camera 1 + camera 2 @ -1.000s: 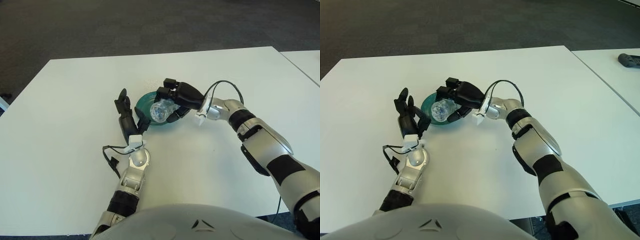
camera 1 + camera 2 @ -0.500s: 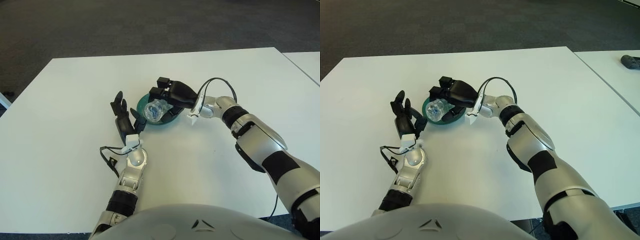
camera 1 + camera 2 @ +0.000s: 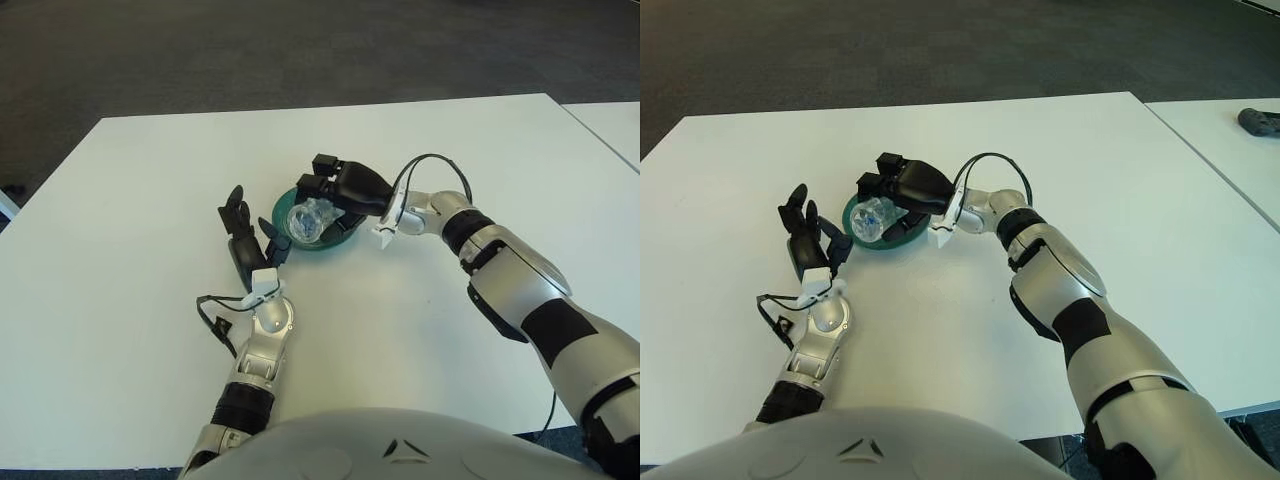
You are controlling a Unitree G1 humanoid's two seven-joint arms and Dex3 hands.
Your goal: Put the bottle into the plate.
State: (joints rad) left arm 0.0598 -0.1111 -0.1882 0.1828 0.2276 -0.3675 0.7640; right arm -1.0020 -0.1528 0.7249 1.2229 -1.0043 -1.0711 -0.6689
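The right hand (image 3: 335,190) still grips the bottle (image 3: 307,219), now lower over the green plate (image 3: 335,240). The left hand (image 3: 245,238) stays open, left of it.

- One bottle (image 3: 309,220), clear plastic, at the table's centre.
- One plate (image 3: 340,240), teal green, under the bottle.
- One white table (image 3: 130,200) carrying both; the edge of a second table (image 3: 1240,150) shows at 3 o'clock.
- One dark object (image 3: 1258,120) on that second table, kind not discernible.
- Two robot hands: right hand (image 3: 340,188) at 1 o'clock of the plate, left hand (image 3: 246,235) at 9 o'clock of it.
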